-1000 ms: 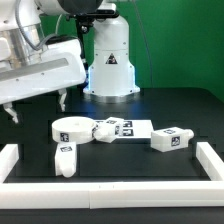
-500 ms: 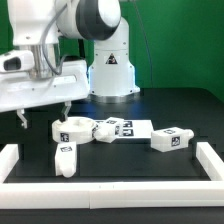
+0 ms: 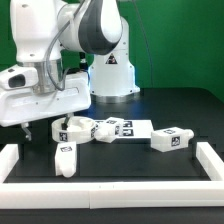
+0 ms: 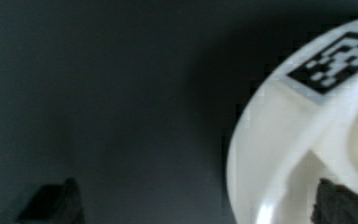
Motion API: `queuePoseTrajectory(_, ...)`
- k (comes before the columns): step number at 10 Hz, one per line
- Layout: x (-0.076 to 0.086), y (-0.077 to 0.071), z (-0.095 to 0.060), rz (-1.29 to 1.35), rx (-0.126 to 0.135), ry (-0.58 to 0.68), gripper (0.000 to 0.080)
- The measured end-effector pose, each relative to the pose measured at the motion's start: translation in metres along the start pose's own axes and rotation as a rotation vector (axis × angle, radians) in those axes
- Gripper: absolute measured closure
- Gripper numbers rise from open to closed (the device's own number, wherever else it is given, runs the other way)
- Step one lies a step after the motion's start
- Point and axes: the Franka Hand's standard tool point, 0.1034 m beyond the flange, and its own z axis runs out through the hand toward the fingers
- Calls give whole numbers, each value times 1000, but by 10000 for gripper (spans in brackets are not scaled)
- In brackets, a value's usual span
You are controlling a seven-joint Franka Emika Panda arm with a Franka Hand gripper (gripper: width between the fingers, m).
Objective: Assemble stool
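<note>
Wrist view shows the gripper (image 4: 202, 203) with its fingers apart and empty; the round seat (image 4: 282, 130) lies off-centre, its near rim between the two fingers. In the exterior view the seat sits at the table's left, just right of the claw's centre. No shift rightward looks needed to straddle its rim.

- Seat (image 3: 80, 129): 1 round white disc; same one in wrist view (image 4: 282, 150).
- Legs: 3 short chunky pcs. 1 by front rail (image 3: 66, 159), 1 just beside seat (image 3: 102, 131), 1 at ext. view's right (image 3: 172, 140).
- Marker board (image 3: 135, 126): 1.
- Edge rail (image 3: 110, 190): 1, w/ 3 sides in view.
- Arm (image 3: 95, 25): 1.
- Gripper (image 3: 45, 128): 1, w/ 2 fingers (image 4: 51, 200).
- Tag (image 4: 336, 62) in wrist view: 1, on seat.
</note>
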Motion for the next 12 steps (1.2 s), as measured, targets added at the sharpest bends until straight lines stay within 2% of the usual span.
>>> queuePoseTrajectory(1,0,0,1,0,1,-1,176)
queuePoseTrajectory(3,-1,0,1,0,2,-2,553)
queuePoseTrajectory(4,-1,-1,1,0,2,-2,553)
queuePoseTrajectory(5,0,0,0,2,4,-2,720)
queuePoseTrajectory(6,6,2,-8,24,41,-6,720)
queuePoseTrajectory(7,16,8,-25,49,43,4,775)
queuePoseTrajectory(8,25,7,-42,68,60,3,775)
queuePoseTrajectory(9,41,3,-57,136,81,-14,775)
queuePoseTrajectory(10,65,1,-70,167,75,-20,775)
queuePoseTrajectory(11,88,-5,-71,227,65,-16,775)
queuePoseTrajectory(12,121,-14,-68,277,51,-16,775)
